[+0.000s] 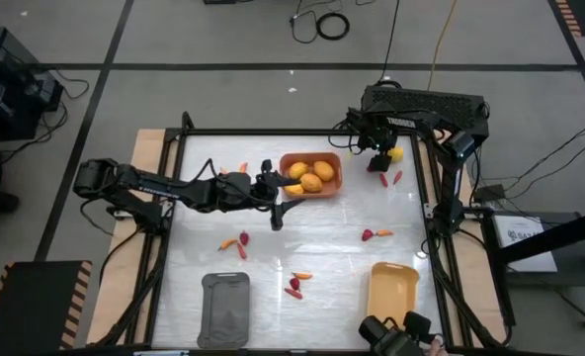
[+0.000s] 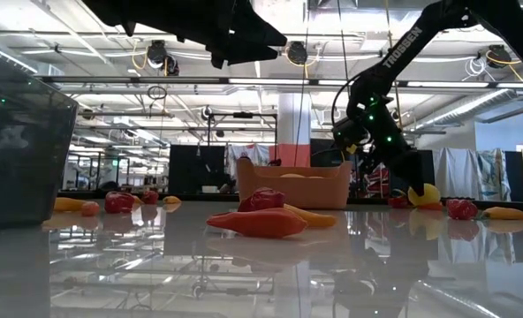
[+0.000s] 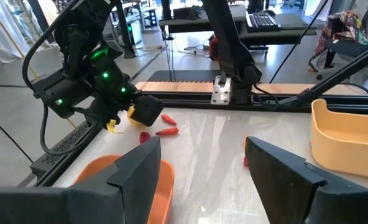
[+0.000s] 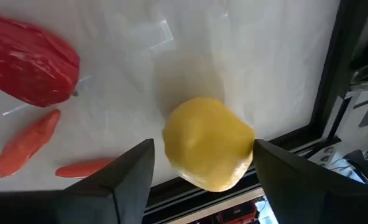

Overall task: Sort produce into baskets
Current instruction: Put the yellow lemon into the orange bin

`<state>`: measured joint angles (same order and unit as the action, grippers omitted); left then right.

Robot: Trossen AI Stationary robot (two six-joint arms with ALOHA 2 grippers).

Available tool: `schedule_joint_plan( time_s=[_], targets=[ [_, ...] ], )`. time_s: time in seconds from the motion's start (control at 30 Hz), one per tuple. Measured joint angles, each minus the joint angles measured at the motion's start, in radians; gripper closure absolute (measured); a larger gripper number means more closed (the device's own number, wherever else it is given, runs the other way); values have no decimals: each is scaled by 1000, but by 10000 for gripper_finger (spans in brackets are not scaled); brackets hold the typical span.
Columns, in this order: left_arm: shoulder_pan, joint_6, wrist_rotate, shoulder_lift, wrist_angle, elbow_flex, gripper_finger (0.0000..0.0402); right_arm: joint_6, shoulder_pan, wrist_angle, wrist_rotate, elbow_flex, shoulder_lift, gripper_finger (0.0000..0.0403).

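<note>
Robotics lab: exposed ceiling ducts (image 2: 244,88), floor cables (image 1: 322,25), workbenches (image 3: 234,22).

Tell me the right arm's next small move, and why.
Probably close the right gripper on the round yellow lemon-like fruit. The fruit sits between its two dark fingers, which flank it on both sides without yet clearly pressing it, on the white table near the far right corner. Then lift it toward the orange-brown rectangular basket, which already holds similar fruits.

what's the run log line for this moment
right gripper: fingers around yellow fruit, not yet shut | left gripper: open beside orange basket
</note>
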<state>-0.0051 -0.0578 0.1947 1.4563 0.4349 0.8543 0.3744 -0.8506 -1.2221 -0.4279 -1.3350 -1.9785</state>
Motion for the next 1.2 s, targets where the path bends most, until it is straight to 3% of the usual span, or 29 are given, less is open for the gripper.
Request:
schedule_joint_plan(
  time_s=[0.4,0.87,1.2],
  targets=[
    [0,1,0,0,1,0,160,-15,1,-1,4,0,0,238],
    [0,0,0,0,1,0,160,-15,55,-35,19,0,84,243],
    [0,0,0,0,0,0,160,-22,149,-28,268,0,261,243]
  ],
)
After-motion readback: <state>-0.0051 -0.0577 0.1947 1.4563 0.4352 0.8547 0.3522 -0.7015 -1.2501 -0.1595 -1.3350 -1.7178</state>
